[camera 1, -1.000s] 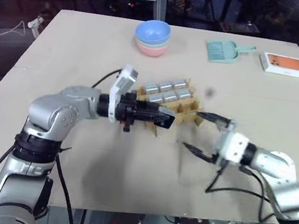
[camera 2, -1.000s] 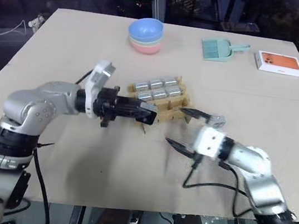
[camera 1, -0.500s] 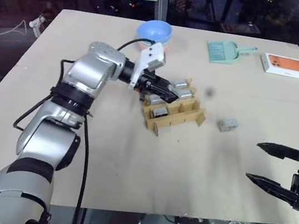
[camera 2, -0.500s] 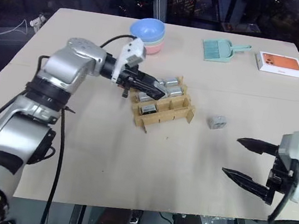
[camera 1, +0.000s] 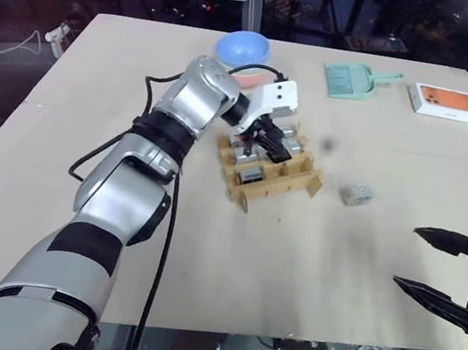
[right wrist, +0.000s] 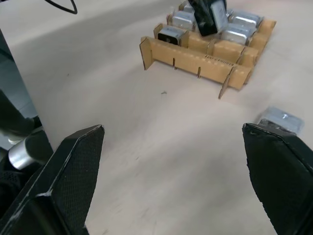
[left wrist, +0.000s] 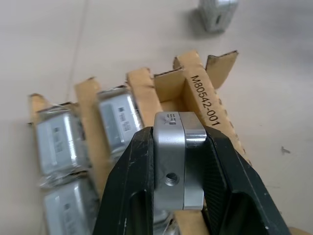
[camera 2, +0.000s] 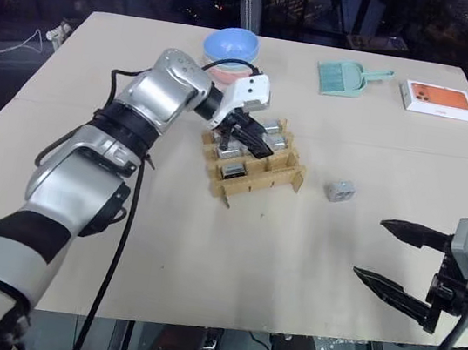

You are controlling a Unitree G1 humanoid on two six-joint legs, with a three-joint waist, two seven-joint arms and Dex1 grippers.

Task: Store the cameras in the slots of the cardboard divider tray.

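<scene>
The cardboard divider tray point(camera 1: 278, 185) sits mid-table with several silver-grey cameras point(left wrist: 119, 116) in its far slots. My left gripper point(camera 1: 271, 146) hangs over the tray, pointing down, shut on another camera point(left wrist: 171, 156) just above an empty slot beside the printed strip point(left wrist: 204, 104). One loose camera point(camera 1: 356, 194) lies on the table to the right of the tray. My right gripper point(camera 1: 433, 267) is open and empty near the table's front right edge, well short of the loose camera point(right wrist: 281, 119).
Stacked bowls point(camera 1: 242, 49), blue on top, stand behind the tray, close to my left arm. A mint-green dustpan point(camera 1: 354, 78) and a white-and-orange box point(camera 1: 446, 101) lie at the far right. The loose camera lies between the tray and my right gripper.
My left arm has swung from in front of the tray round to above it, gripper now tipped down over the slots. My right gripper drew back from the tray to the front right edge.
</scene>
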